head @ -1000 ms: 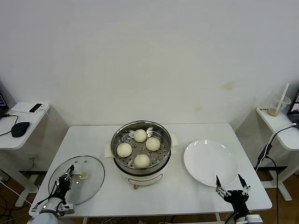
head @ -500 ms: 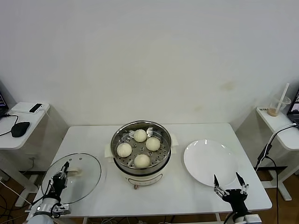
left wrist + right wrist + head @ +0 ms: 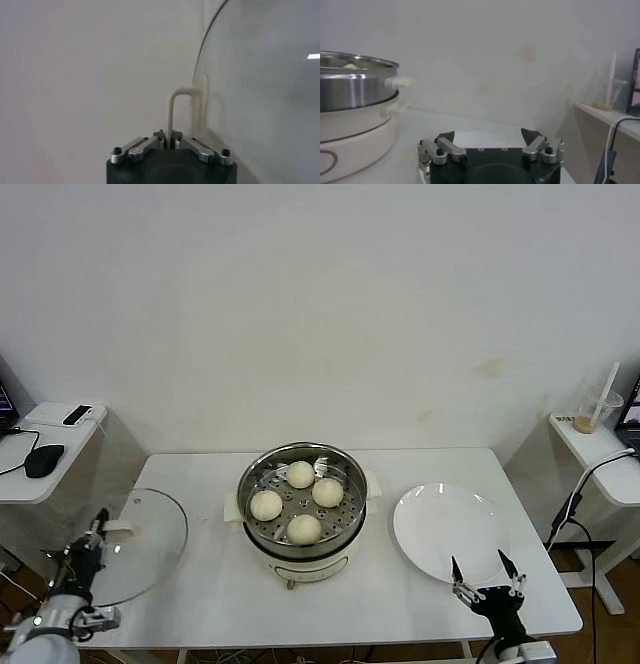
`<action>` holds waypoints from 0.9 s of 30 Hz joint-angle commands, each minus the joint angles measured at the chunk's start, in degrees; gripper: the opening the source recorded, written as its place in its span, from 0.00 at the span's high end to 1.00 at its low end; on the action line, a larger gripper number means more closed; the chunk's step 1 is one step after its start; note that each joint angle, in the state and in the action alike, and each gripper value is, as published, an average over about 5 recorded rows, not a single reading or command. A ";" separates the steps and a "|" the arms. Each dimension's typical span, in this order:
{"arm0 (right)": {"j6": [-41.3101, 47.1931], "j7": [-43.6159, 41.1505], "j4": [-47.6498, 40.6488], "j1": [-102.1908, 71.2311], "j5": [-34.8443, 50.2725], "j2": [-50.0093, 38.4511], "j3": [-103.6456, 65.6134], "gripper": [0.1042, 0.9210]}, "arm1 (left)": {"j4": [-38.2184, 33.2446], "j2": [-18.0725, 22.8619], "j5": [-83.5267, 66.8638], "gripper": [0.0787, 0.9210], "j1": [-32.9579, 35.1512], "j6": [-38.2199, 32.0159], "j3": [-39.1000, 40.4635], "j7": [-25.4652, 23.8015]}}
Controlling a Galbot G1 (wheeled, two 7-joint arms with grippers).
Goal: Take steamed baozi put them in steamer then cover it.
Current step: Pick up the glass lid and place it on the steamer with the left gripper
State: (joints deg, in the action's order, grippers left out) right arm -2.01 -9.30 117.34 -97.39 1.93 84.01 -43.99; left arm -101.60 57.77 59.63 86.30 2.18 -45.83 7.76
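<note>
Status for you: loading looks done. All four buns [image 3: 300,501] sit on the perforated tray inside the steamer [image 3: 301,556], mid-table, and the plate [image 3: 440,534] to its right holds nothing.

What's left is the covering step. The lid [image 3: 135,549] is off the pot, out at the table's left edge, well apart from the steamer and partly overhanging the edge in the head view. Your left gripper [image 3: 88,556] has it by the cream handle [image 3: 181,114]: in the left wrist view the jaws are pinched narrow on the handle's loop, with the glass rising steeply beside the fingers, so the lid is tilted, not flat. I read it as lifted clear of the table, though the head view doesn't settle that.

Right gripper [image 3: 484,582] is idle at the front edge near the plate, jaws spread wide, holding nothing.

My estimate: roughly three quarters complete. Remaining moves for you are to carry the lid right, level it over the steamer rim, seat it, release. Watch the tilt; a slanted lid will catch the rim on one side.
</note>
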 commanded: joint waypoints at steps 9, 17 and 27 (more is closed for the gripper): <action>-0.66 -1.31 -0.68 0.13 -3.82 -0.59 0.65 0.12 | -18.42 -7.36 -5.95 0.92 -2.76 10.24 4.92 -10.90; -1.16 -1.42 -2.09 0.35 -6.05 -0.45 2.03 0.12 | -19.44 -7.83 -4.61 0.92 -13.70 15.31 19.11 -13.25; -1.19 -1.48 -3.74 1.29 -8.79 -0.18 3.56 0.12 | -18.07 -1.83 0.70 0.92 -23.25 20.40 32.27 -17.56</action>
State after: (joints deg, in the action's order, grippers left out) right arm -2.99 -10.63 114.63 -96.40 -4.37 83.58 -41.24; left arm -118.44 52.42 56.65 73.22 17.15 -28.28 -5.70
